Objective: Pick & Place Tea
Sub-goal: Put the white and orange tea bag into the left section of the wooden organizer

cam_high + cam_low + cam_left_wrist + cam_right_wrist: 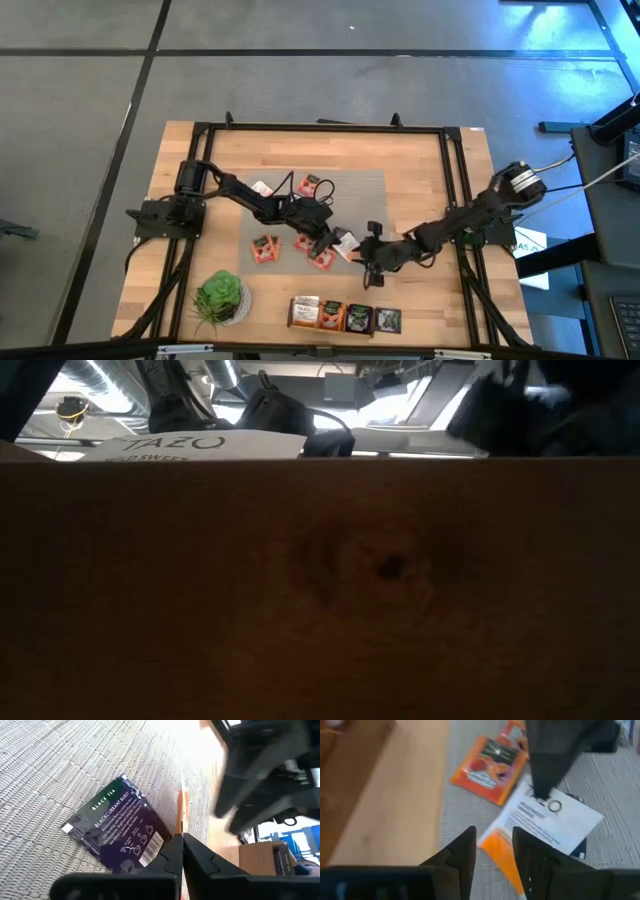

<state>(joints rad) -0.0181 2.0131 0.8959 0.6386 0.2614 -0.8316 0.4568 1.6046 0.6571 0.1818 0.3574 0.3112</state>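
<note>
While the left gripper (333,240) pinches a white-and-orange sachet (545,827) at the grey mat (365,195) right edge, the right gripper (492,852), fingers spread, faces it; handover looks just done, needing a clean backing away.

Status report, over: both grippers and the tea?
Left gripper shut on white-and-orange sachet. Right gripper open, facing it. Black sachet underneath.

Both tools (325,238) (368,252) over tea sachets (266,248) on grey mat (365,195).
</note>
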